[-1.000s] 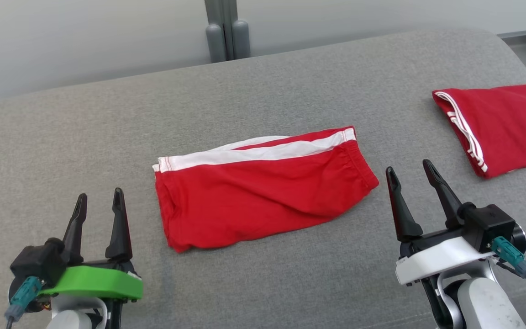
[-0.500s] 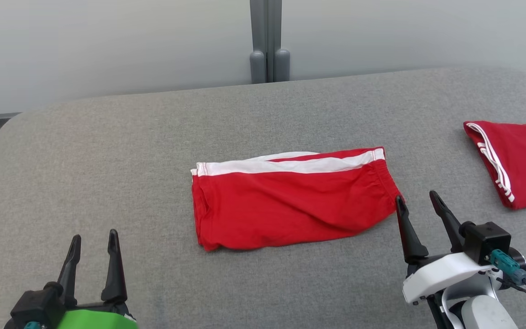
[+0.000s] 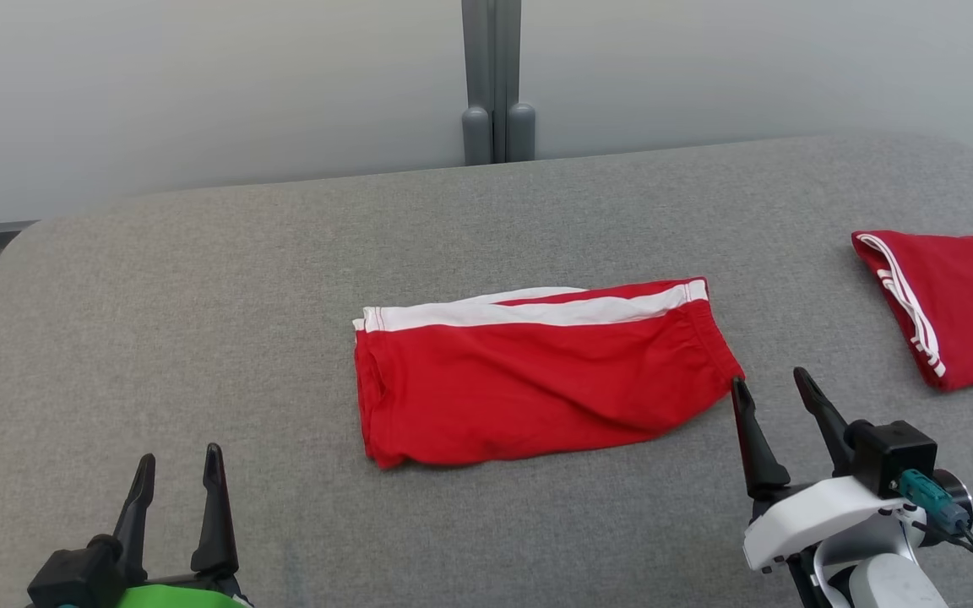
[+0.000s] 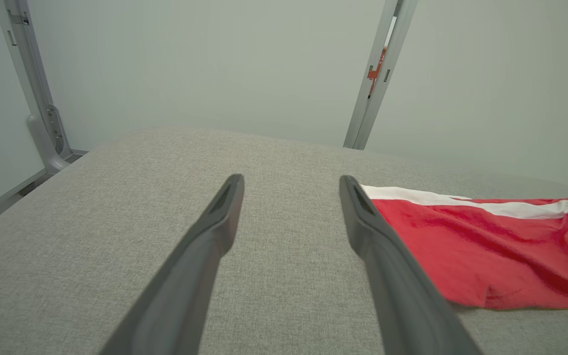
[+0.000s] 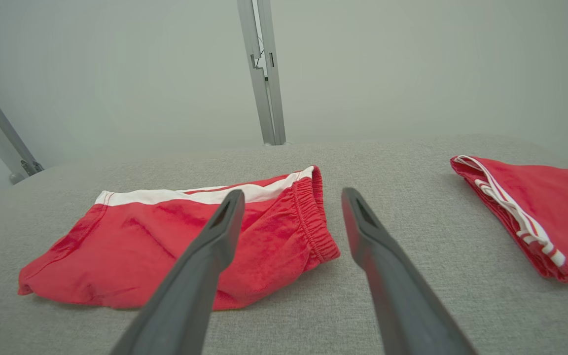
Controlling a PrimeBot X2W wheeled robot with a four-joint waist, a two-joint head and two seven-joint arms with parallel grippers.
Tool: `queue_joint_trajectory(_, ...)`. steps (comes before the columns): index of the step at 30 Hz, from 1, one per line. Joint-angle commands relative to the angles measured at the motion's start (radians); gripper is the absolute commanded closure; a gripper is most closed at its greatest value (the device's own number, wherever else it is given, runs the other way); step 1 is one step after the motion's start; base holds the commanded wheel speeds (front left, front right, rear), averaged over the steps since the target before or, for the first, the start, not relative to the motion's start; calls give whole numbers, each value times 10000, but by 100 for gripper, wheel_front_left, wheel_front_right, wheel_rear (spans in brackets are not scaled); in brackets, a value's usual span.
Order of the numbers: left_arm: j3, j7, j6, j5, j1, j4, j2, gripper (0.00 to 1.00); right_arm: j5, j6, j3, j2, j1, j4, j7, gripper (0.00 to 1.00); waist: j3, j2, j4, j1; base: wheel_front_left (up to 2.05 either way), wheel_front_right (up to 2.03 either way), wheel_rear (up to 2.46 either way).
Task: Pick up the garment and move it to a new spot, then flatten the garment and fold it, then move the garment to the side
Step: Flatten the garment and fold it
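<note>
The red shorts [image 3: 537, 371] lie flat on the desk [image 3: 199, 295]. The right hand [image 3: 768, 377], fingers apart and empty, sits just beside their waistband; the left hand [image 3: 181, 456], also apart, is well off their hem end. Another red garment [image 3: 959, 304] lies beyond the waistband.

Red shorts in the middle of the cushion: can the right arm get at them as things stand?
Probably yes. The jaws of the right arm stand open right beside the waistband end of the red shorts, over bare grey cushion, with nothing in the way.
</note>
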Motion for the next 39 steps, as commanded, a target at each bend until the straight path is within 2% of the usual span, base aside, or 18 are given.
queue_joint_trajectory(1, 36, 1, -45, 108, -4, 59, -28, 0, -76, -2, 57, -53, -104, 43, 57, 0, 7, 0, -18, 0, 0, 0, 0)
queue_joint_trajectory(5, 24, 1, -79, 134, -17, 64, -126, 0, 276, -2, -25, -30, -527, 129, 464, 0, 23, 0, -62, 0, 0, 0, 0)
queue_joint_trajectory(11, 101, 1, -161, 172, -278, 14, -197, 0, 830, -2, -551, 99, -2147, 866, 2828, 0, 337, 0, -73, 0, 0, 0, 0)
queue_joint_trajectory(17, -81, 3, -250, 275, -640, 19, -256, 0, 467, -2, -1323, 178, -3941, 2747, 5046, 0, 714, 0, 281, 0, 0, 0, 0)
queue_joint_trajectory(19, -88, 3, -265, 290, -701, 93, -257, 0, 239, -2, -1390, 195, -4332, 3396, 5458, 0, 753, 0, 423, 0, 0, 0, 0)
queue_joint_trajectory(27, -150, 3, -323, 387, -806, 195, -254, 0, -706, -2, -1760, 92, -5156, 5331, 5725, 0, 869, 0, 885, 0, 0, 0, 0)
queue_joint_trajectory(33, -190, 1, -331, 405, -742, 143, -245, 0, -1374, -4, -2416, 125, -5402, 5931, 5240, 0, 913, 0, 1051, 0, 0, 0, 0)
queue_joint_trajectory(39, -286, 3, -343, 431, -793, 67, -236, 0, -1460, -4, -2921, 165, -5569, 6512, 5193, 0, 1084, 0, 1198, 0, 0, 0, 0)
